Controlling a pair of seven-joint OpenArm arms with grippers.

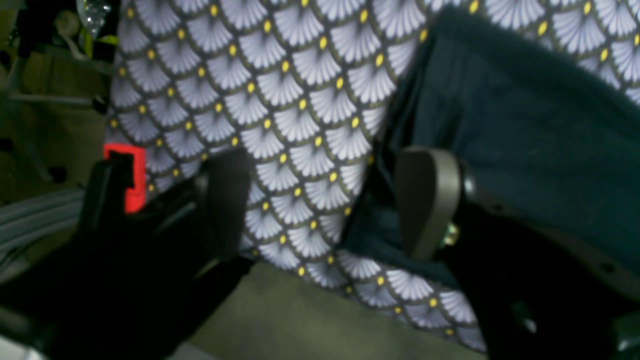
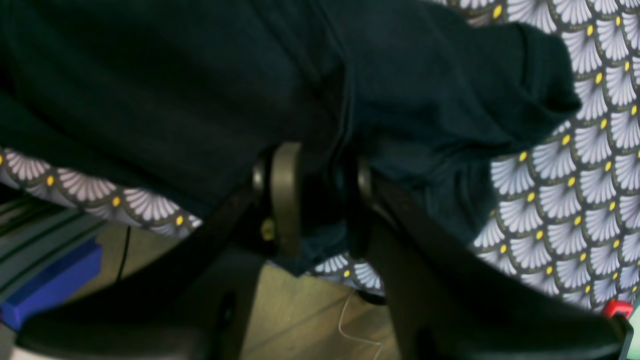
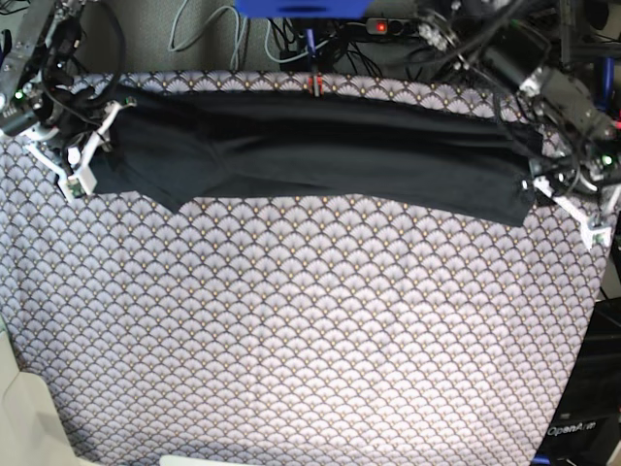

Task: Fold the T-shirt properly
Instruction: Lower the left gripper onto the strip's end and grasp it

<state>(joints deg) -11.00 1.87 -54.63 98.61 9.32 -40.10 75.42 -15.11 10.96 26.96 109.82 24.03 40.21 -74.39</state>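
The black T-shirt [image 3: 320, 146] lies folded into a long band across the far part of the scallop-patterned tablecloth [image 3: 291, 320]. My right gripper [image 3: 92, 160] is at the band's left end. In the right wrist view it [image 2: 322, 200] is partly open above a bunched fold of the T-shirt [image 2: 175, 100] near the table edge. My left gripper [image 3: 545, 184] is at the band's right end. In the left wrist view it [image 1: 327, 200] is wide open over the tablecloth [image 1: 300, 100], and one finger [image 1: 430, 200] is above the T-shirt's edge [image 1: 525, 125].
Cables and a power strip with a red light [image 3: 378, 26] run along the back, beside a blue object [image 3: 301, 6]. A small red clip [image 3: 313, 85] sits at the back table edge. The floor [image 1: 300, 320] shows below the table edge.
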